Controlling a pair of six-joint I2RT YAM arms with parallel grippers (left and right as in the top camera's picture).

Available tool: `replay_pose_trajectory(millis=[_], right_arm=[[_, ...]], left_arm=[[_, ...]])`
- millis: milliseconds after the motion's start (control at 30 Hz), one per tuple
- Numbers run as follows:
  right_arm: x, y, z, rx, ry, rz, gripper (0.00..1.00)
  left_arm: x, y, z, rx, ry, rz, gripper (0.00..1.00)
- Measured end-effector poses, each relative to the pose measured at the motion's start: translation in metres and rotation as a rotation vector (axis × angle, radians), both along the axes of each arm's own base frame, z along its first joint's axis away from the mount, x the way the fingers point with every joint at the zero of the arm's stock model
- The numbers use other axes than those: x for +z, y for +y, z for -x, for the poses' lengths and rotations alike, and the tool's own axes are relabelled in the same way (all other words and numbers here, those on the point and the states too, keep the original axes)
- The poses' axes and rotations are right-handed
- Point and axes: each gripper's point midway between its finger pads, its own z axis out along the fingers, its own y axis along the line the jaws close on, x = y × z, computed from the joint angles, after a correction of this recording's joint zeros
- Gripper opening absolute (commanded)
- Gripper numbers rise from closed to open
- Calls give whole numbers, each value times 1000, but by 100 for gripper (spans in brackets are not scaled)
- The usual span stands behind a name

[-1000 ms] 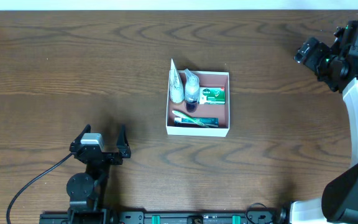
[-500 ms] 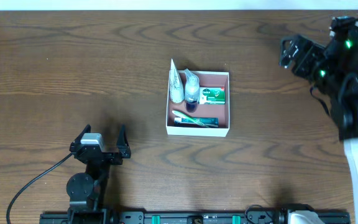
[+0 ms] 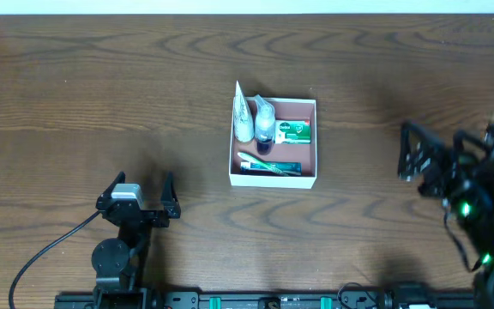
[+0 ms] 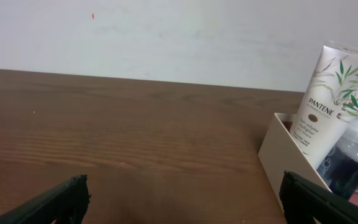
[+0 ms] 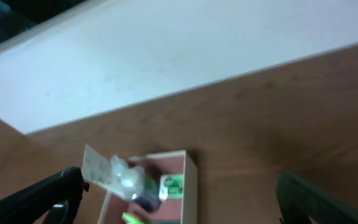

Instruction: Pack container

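Note:
The container (image 3: 273, 180), a square shallow box with white walls and a pink-brown inside, sits mid-table. It holds a white Pantene tube (image 3: 243, 116), a clear bottle (image 3: 265, 120), a green-and-white soap box (image 3: 292, 131) and a green toothpaste box (image 3: 270, 166). My left gripper (image 3: 141, 182) is open and empty, front left of the container. In the left wrist view (image 4: 185, 199) the container wall (image 4: 288, 155) and tube (image 4: 328, 106) are at right. My right gripper (image 3: 404, 153) is open and empty, well right of the container. The blurred right wrist view (image 5: 179, 186) looks at the container (image 5: 190, 180).
A pale wall or table edge (image 5: 166, 56) runs along the far side of the wooden table (image 3: 101, 86). A black cable (image 3: 41, 257) trails from the left gripper at the front left.
My right arm has swung from the far right corner down toward the front right, its gripper now pointing left at the container. The left arm and the container's contents have not moved.

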Motion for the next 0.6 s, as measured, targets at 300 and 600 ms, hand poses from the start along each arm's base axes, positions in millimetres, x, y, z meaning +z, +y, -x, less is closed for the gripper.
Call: replay_pose_trajectory(millis=[300, 600], right_arm=[[-52, -3, 5, -10, -277, 16, 99], [-82, 9, -2, 35, -496, 57, 99]], left_arm=[[0, 0, 0, 0, 1, 1, 98], [0, 0, 0, 0, 0, 1, 98]])
